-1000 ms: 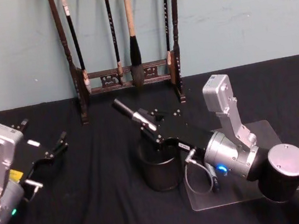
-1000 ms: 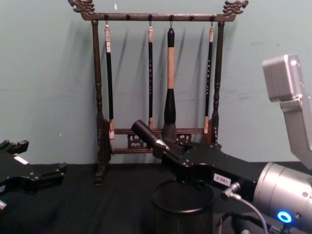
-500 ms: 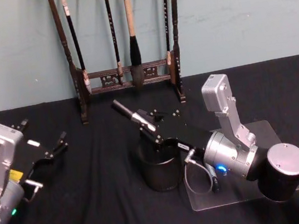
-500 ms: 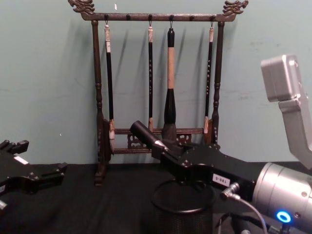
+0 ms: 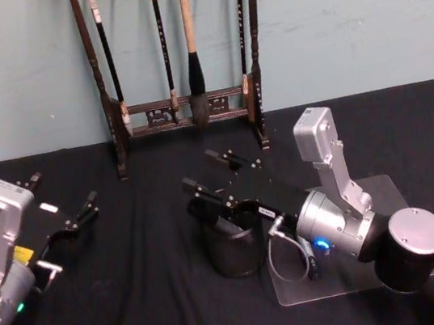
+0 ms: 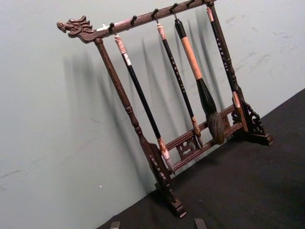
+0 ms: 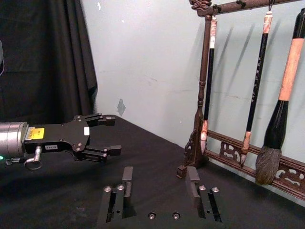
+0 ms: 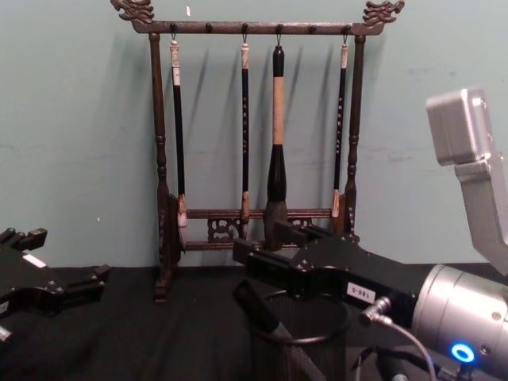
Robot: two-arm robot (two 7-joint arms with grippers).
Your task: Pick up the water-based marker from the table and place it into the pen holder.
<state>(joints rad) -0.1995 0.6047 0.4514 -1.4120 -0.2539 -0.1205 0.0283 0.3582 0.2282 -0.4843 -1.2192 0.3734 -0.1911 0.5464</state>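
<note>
Right gripper (image 5: 199,171) — head view: hovers just above the pen holder (image 5: 236,259), jaws spread, nothing between them. Water-based marker (image 5: 225,225) sits inside the holder, leaning. Left gripper (image 5: 64,192) parked at the left of the table (image 5: 157,310), well apart, jaws spread and empty.

Chest view: marker's dark top end pokes over the holder's rim, tilted to the left; right gripper directly above.

Right wrist view: fingers (image 7: 127,177) apart, gap empty — left gripper beyond.

Left wrist view: brush rack (image 6: 159,171) by the wall.
</note>
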